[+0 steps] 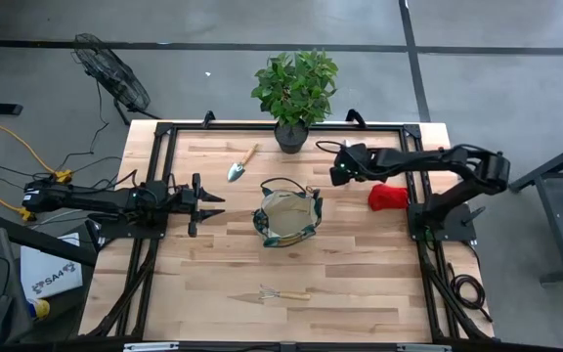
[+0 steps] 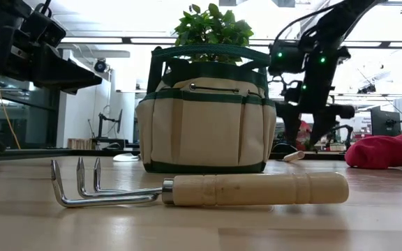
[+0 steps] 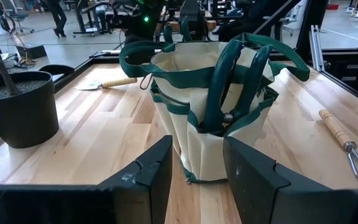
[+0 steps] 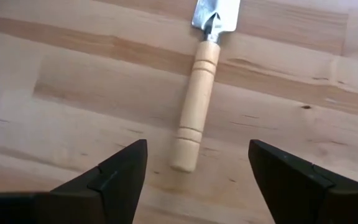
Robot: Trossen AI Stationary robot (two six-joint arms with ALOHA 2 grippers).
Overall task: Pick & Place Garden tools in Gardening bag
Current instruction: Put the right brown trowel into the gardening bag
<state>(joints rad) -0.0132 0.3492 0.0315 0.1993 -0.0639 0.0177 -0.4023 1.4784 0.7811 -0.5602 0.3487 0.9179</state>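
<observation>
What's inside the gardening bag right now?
From above, the gardening bag shows bare tan lining and its green handles; pruning shears stand in a side pocket. Its side walls hide the bottom edges, so something there can't be ruled out.

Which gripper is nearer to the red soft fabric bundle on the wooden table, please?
Right. The right gripper hovers close by the red bundle; the left gripper sits beyond the tan fabric bag.

The left pincer [image 1: 206, 203] is hovering near the worktop's left edge, fingers parted. The right pincer [image 4: 194, 177] is reaching from the right edge toward the far edge, fingers spread wide, empty.
</observation>
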